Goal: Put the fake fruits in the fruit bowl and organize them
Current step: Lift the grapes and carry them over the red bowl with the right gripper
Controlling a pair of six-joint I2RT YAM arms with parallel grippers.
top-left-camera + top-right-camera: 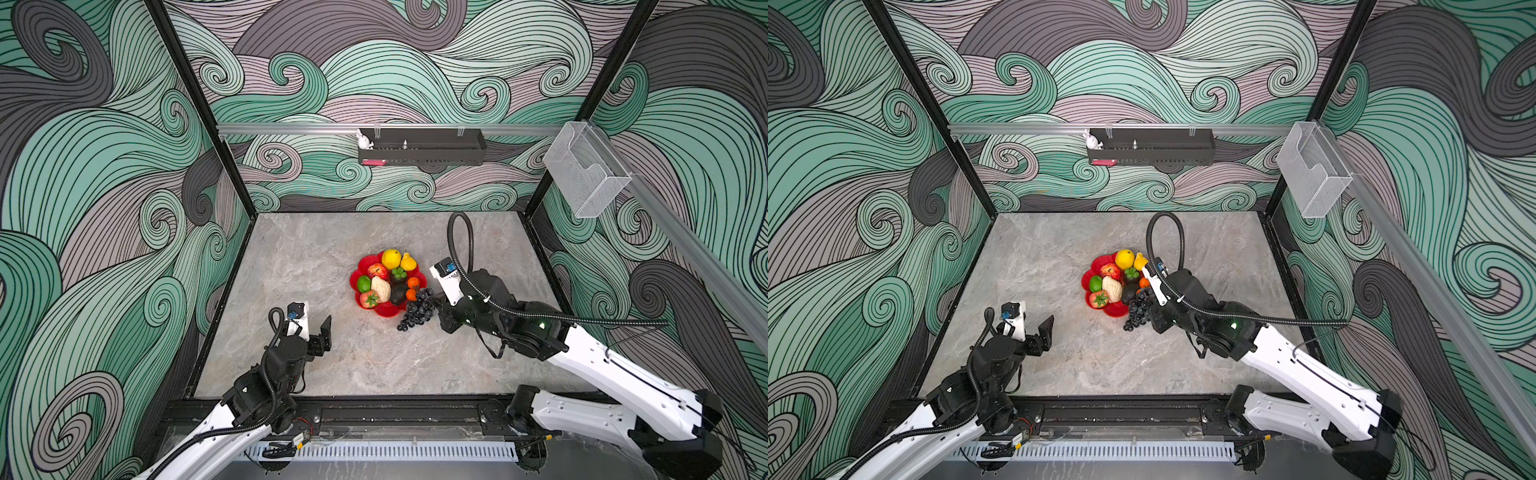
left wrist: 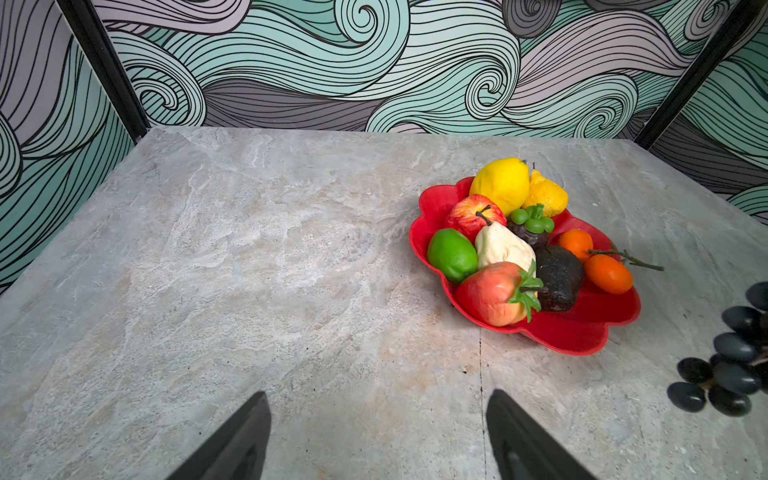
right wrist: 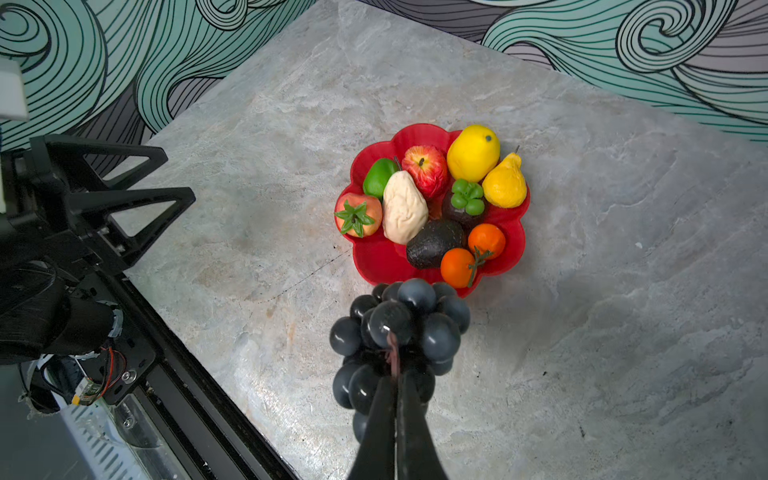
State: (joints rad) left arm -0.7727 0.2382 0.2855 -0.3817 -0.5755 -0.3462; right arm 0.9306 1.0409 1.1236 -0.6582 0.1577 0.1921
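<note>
So the right gripper is pinched tight on the stem of the grape bunch — the grapes sit just past its tips, right at the near edge of the red bowl. The other fruits are piled in the bowl beyond that. The left gripper is spread wide and holds nothing — the bowl's well ahead of it, off to one side.

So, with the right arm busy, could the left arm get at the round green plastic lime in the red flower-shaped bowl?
Probably yes. The left gripper is open and empty, the green lime sits at the red bowl's edge facing it, and only bare table lies between.
</note>
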